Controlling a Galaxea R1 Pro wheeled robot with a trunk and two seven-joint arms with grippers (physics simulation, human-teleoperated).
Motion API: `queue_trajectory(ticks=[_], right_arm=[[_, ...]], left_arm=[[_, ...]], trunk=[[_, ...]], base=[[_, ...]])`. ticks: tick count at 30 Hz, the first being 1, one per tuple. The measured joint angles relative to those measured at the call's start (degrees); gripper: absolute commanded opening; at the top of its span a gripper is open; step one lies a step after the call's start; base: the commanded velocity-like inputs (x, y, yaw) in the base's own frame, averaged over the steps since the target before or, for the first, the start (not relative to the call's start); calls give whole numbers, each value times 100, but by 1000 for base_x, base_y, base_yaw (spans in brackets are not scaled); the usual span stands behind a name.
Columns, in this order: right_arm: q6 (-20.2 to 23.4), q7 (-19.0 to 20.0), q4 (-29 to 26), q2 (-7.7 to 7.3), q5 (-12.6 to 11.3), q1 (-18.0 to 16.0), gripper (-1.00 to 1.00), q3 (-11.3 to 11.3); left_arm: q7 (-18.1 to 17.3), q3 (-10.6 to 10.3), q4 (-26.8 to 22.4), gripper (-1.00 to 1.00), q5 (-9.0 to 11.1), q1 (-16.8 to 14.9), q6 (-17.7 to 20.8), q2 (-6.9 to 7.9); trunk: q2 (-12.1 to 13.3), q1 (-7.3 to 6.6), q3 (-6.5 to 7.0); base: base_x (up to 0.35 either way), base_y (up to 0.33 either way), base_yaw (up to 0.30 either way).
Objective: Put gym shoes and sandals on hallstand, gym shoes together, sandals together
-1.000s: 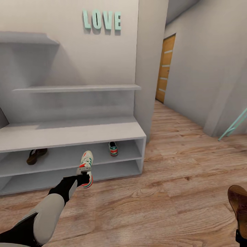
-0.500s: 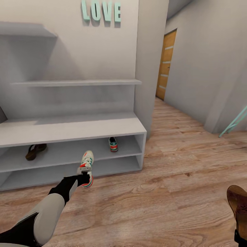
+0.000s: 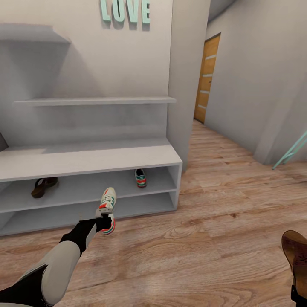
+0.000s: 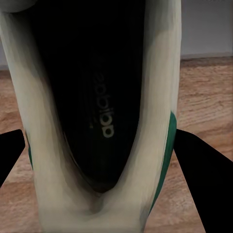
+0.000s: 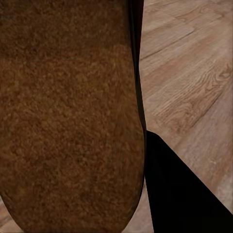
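Note:
My left gripper [image 3: 102, 222] is shut on a white gym shoe [image 3: 107, 204] with green stripes, held toe-up in front of the hallstand's [image 3: 85, 160] lower shelves. In the left wrist view the shoe's dark inside [image 4: 104, 111] sits between two black fingers [image 4: 200, 179]. The other gym shoe [image 3: 140, 178] stands on the upper low shelf, near its right end. One brown sandal [image 3: 43, 186] lies on the same shelf at the left. At the bottom right, my right gripper [image 3: 299, 293] is shut on the other sandal [image 3: 296, 250], whose brown sole [image 5: 68, 116] is close in the right wrist view.
Wood-plank corridor floor [image 3: 221, 213] stretches right and back to an orange door [image 3: 207, 81]. A grey wall pillar [image 3: 187, 85] adjoins the rack's right end. Teal "LOVE" letters [image 3: 125, 10] hang above the wall shelves. A teal rod [image 3: 292, 151] leans at the right edge.
The whole picture has shifted a little up and left, so the camera moved. Both arms and the shoes they hold keep the same place in view.

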Motion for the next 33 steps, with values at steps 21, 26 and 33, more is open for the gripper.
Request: queue_trajectory(ticks=[21,26,33], right_arm=[[0,0,0,0,0,0,-100,0],[0,0,0,-3,0,0,-100,0],[0,0,0,-1,0,0,-100,0]], left_arm=[[38,8,-7,-100,-9,10,-1,6],[39,8,-8,-100,-8,10,0,5],[40,3,-183,-100,-5,37,1,-3]], trunk=[[0,-1,-1],[0,0,-1],[0,-2,0]], base=[[188,-63,0],[39,-15,0],[109,-9,0]])
